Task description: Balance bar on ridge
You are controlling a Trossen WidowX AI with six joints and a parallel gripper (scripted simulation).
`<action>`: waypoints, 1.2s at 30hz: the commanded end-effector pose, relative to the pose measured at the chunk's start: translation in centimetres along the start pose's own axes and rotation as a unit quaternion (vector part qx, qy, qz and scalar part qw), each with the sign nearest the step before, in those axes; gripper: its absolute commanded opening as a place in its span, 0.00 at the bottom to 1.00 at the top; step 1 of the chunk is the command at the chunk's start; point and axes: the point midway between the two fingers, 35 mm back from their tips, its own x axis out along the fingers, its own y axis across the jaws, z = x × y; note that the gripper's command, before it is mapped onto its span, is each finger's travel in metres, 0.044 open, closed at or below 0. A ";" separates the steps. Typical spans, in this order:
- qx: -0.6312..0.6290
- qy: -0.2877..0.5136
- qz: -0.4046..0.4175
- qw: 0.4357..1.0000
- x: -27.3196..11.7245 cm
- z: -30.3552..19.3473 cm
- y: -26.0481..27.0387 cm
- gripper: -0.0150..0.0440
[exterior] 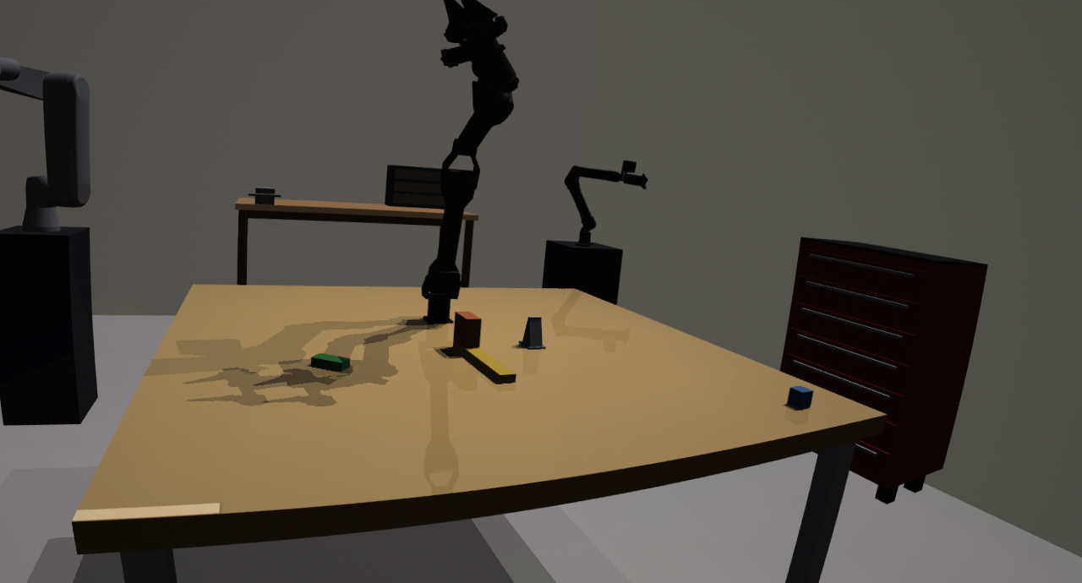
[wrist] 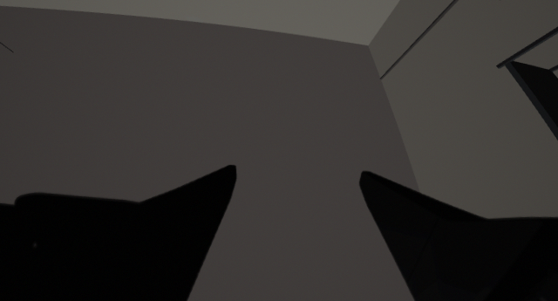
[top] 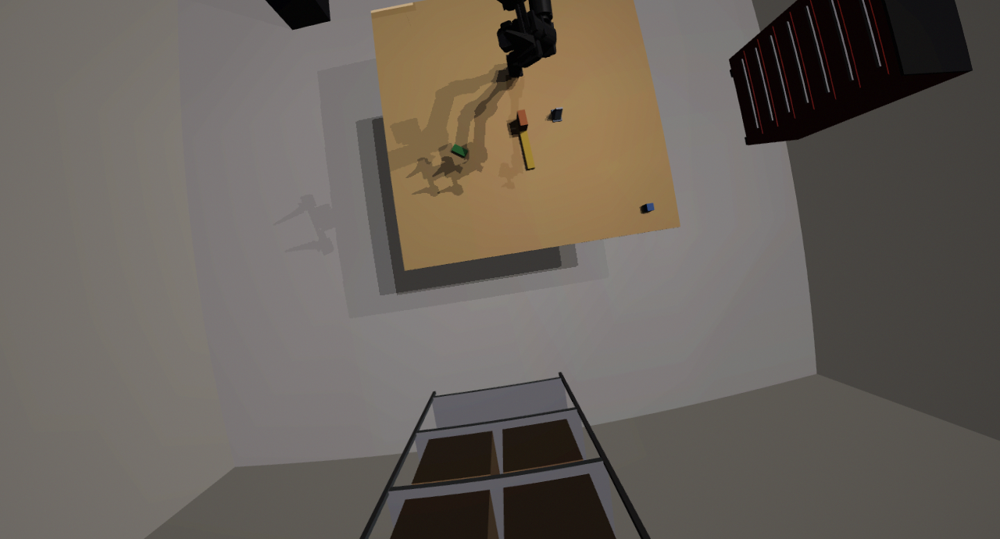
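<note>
One bar (exterior: 488, 364) to watch, yellow, lying flat on the table (exterior: 605, 428) with its far end just at the foot of an orange block (exterior: 467, 328), touching or nearly so, hard to call from here; the top view shows the same line-up, bar (top: 526, 151) running away from block (top: 520, 118). And the ridge (exterior: 533, 332), that small dark wedge, stands just off to the side of the bar, apart from it. Nothing is lifted yet. High above it all the arm is reared up, gripper (exterior: 468, 8) pointing at the ceiling, and the wrist view confirms it: fingers spread wide with only wall between them, released, grasping nothing. So the step in hand looks like the reach, and to my eye the way to do it well is to swing down over the bar's middle, jaws set across its narrow width, because a centred grasp means the balance point is already under the fingers when it goes over the wedge. Watch that orange block on the descent, it crowds one end. A green block (exterior: 330, 362) and a blue cube (exterior: 800, 395) sit well clear, no bother there
</note>
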 end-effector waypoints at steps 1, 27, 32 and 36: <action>-0.004 0.000 -0.002 1.000 0.0 0.0 -0.1 0.89; -0.512 0.162 -0.349 0.768 -8.5 6.9 -19.1 0.79; -0.573 0.211 -0.408 0.679 -11.6 9.4 -21.6 0.79; -0.609 0.253 -0.451 0.602 -14.3 11.5 -23.2 0.79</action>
